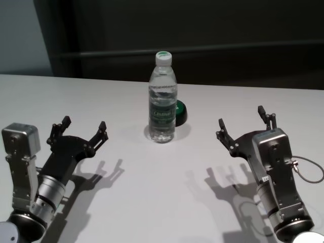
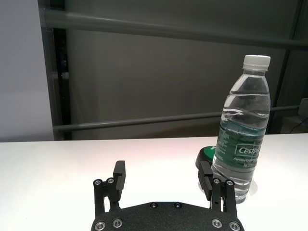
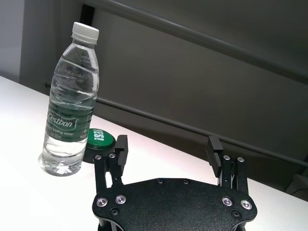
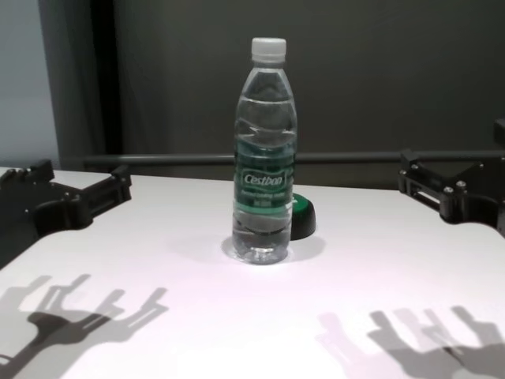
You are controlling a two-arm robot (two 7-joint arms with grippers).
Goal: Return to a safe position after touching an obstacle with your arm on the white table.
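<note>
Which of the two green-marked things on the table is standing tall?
The clear water bottle with the white cap; the black-and-green round object sits low just behind it.

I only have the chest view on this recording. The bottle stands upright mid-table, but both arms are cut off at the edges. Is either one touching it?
Observer: No. In the head view the left pincer hangs open, clear of the bottle on its left.
Operator: And the right one?
Observer: The right pincer is open too, apart from the bottle on the other side.
Operator: What is the dark thing behind the bottle?
Observer: A low round black object with a green top bearing white print, sitting on the table right beside the bottle's base.
</note>
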